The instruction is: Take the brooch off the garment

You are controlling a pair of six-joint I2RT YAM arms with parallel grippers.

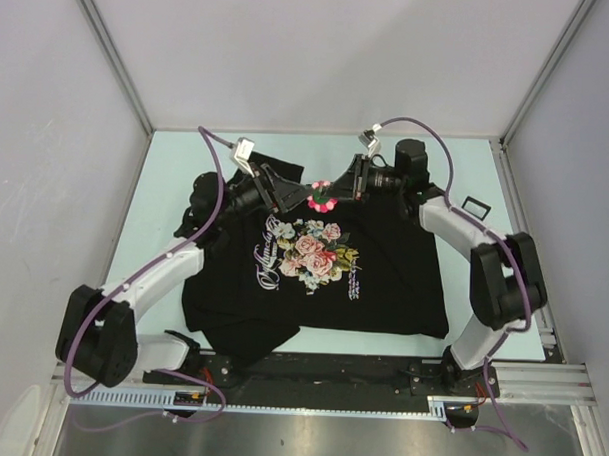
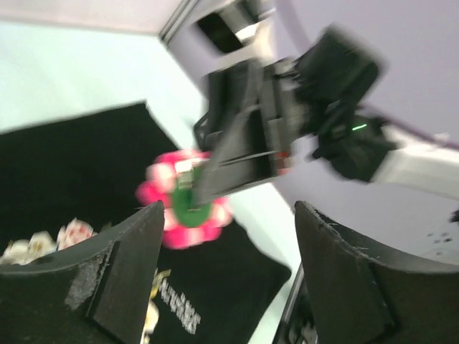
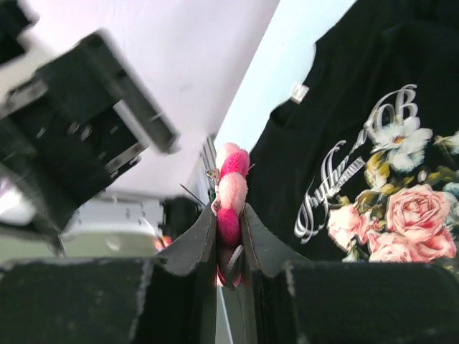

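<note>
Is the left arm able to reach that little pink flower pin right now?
Probably yes: the left fingers stand open right beside the brooch with nothing between them, though the right fingers pinch it, covering part of it.

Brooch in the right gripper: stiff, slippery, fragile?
Probably light: the brooch is tiny beside the shirt. Its puffy petals look soft, so they may squash rather than crack. The right gripper pinches it edge-on, so it could twist or slip.

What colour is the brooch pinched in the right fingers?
Bright pink brooch, green patch at its middle; clearest in the left wrist view.
</note>
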